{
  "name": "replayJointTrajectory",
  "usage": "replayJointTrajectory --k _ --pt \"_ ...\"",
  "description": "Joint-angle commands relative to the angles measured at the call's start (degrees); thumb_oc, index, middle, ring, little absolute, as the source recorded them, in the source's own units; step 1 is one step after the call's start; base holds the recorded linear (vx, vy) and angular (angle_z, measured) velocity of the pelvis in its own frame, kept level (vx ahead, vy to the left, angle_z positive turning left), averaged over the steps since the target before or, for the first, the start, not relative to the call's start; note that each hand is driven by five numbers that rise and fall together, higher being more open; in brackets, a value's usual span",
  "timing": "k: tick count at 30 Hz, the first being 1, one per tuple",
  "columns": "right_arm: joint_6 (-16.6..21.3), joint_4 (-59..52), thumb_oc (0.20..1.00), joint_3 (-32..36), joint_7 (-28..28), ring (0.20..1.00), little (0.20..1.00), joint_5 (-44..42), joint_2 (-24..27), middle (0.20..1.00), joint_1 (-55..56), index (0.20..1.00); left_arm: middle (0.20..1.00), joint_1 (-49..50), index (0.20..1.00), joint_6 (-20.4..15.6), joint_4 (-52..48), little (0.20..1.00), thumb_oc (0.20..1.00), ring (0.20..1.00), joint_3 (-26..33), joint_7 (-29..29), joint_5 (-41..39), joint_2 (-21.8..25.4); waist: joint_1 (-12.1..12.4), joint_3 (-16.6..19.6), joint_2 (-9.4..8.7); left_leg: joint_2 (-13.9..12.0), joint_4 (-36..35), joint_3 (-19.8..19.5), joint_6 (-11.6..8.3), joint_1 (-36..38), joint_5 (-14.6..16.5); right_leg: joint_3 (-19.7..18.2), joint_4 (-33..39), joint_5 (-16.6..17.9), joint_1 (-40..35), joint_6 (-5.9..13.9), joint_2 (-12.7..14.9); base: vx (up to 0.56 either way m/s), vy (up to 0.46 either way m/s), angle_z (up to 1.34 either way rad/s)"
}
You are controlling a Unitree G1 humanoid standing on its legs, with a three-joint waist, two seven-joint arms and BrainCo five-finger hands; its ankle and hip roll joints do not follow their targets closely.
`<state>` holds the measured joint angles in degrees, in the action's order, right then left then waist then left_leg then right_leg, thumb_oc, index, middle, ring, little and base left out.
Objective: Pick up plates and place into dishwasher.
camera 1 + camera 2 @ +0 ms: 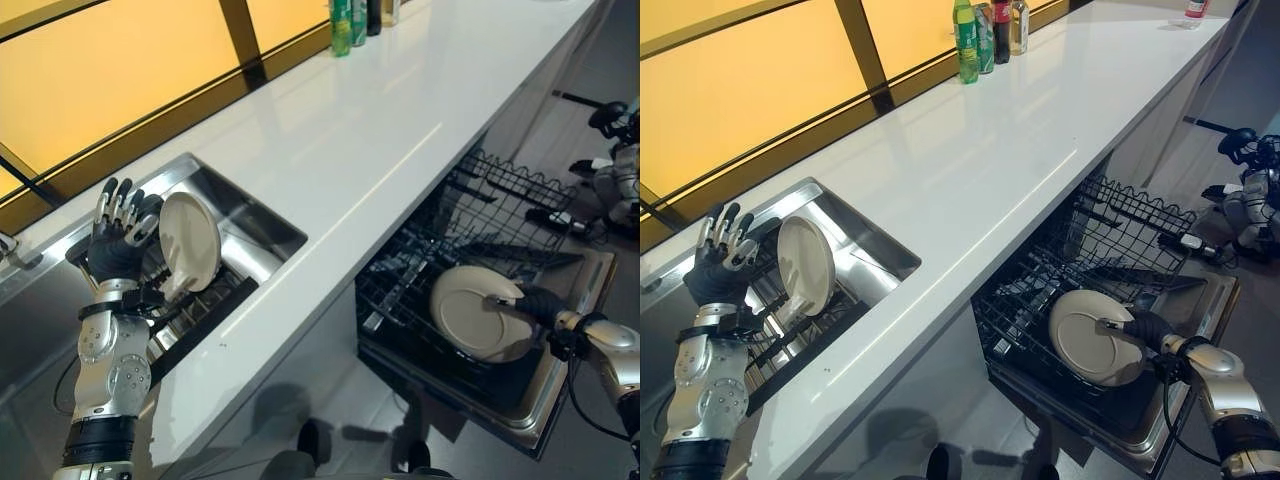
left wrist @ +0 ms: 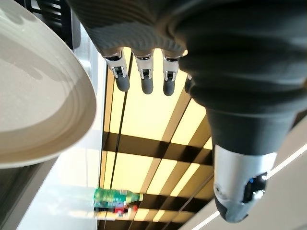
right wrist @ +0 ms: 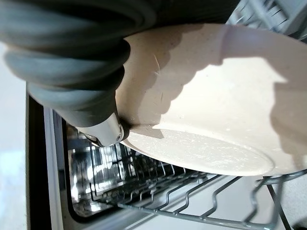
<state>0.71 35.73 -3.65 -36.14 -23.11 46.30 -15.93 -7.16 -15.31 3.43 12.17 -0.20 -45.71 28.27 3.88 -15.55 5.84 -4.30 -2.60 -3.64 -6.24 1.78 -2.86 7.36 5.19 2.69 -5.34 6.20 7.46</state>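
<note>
A cream plate (image 1: 192,240) stands on edge in the dark rack (image 1: 205,305) inside the sink. My left hand (image 1: 115,245) is just behind its back, fingers (image 2: 144,79) straight and pointing up, open; that plate (image 2: 38,96) shows beside them in the left wrist view. A second cream plate (image 1: 478,312) is held above the lower dishwasher rack (image 1: 400,290). My right hand (image 1: 532,303) is shut on its right rim. The thumb (image 3: 108,132) presses on the edge of the plate (image 3: 216,110) above the rack's wires (image 3: 168,191).
A white counter (image 1: 380,130) runs between the sink (image 1: 255,225) and the open dishwasher, whose door (image 1: 560,385) lies lowered to the right. Bottles (image 1: 350,20) stand at the counter's far end. Dark and silver equipment (image 1: 618,165) is on the floor at the far right.
</note>
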Motion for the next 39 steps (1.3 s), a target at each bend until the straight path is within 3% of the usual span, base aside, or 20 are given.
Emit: replayJointTrajectory --k 1,12,22,23,24,25,39 --pt "3.39 -0.4 0.2 -5.24 -3.68 0.2 0.2 0.43 3.45 0.2 -6.66 0.2 1.0 -6.06 1.0 -4.01 -0.17 1.0 1.0 1.0 -2.21 1.17 0.84 3.36 0.37 -1.02 -1.93 2.35 3.2 0.03 -0.16 -5.37 0.24 2.22 -7.51 -4.88 5.2 -2.51 0.61 -0.1 0.049 0.1" --pt "5.75 -0.27 0.2 -18.8 -6.52 0.2 0.2 11.81 6.45 0.2 -14.71 0.2 1.0 -11.3 1.0 -5.54 -0.33 1.0 1.0 1.0 -4.48 4.16 -0.35 6.79 1.95 -7.31 -2.8 2.77 3.37 -0.86 0.71 -9.96 -1.0 2.71 -8.72 -3.14 10.66 -2.19 0.68 -0.07 -0.01 0.08" --pt "4.25 -1.99 0.2 -19.27 -0.61 0.2 0.2 12.82 4.62 0.2 -15.41 0.2 1.0 -13.37 1.0 -5.98 -0.72 1.0 1.0 1.0 -4.83 4.76 0.27 7.24 2.0 -9.04 -2.88 2.95 2.94 -0.86 1.22 -11.04 -1.64 3.04 -8.99 -2.38 12.32 -2.08 0.57 -0.04 -0.011 0.03" --pt "3.93 -2.01 0.316 -18.93 -0.1 0.316 0.316 12.78 4.47 0.316 -15.35 0.316 1.0 -13.31 1.0 -5.96 -0.77 1.0 1.0 1.0 -4.7 4.65 0.25 7.25 2.0 -9.01 -2.89 2.93 2.82 -0.85 1.23 -10.86 -1.63 3.14 -8.94 -2.39 12.16 -2.07 0.58 -0.02 -0.017 0.04" --pt "3.58 -2.02 0.818 -18.32 0.51 0.818 0.818 13.0 4.25 0.818 -15.15 0.818 1.0 -13.24 1.0 -5.86 -0.88 1.0 1.0 1.0 -4.49 4.58 0.36 7.16 1.96 -8.86 -2.92 2.9 2.64 -0.8 1.22 -10.59 -1.61 3.22 -8.78 -2.39 11.9 -2.06 0.56 -0.01 -0.017 0.05" --pt "3.36 -2.19 1.0 -17.43 1.33 1.0 1.0 13.52 3.99 1.0 -14.65 1.0 1.0 -12.97 1.0 -5.65 -1.22 1.0 1.0 1.0 -4.24 4.67 0.4 7.11 1.89 -8.6 -2.98 2.88 2.48 -0.72 1.19 -10.17 -1.59 3.29 -8.62 -2.42 11.47 -2.03 0.54 0.01 -0.02 0.06" --pt "2.15 -5.47 1.0 -8.16 7.06 1.0 1.0 13.46 1.32 1.0 -7.07 1.0 1.0 -7.49 1.0 -2.29 -2.95 1.0 1.0 1.0 -1.09 2.28 2.34 4.86 1.32 -2.14 -3.91 1.5 -0.11 0.08 0.33 -1.81 -0.8 4.44 -6.4 -3.49 3.29 -2.19 0.03 0.05 -0.036 0.05"
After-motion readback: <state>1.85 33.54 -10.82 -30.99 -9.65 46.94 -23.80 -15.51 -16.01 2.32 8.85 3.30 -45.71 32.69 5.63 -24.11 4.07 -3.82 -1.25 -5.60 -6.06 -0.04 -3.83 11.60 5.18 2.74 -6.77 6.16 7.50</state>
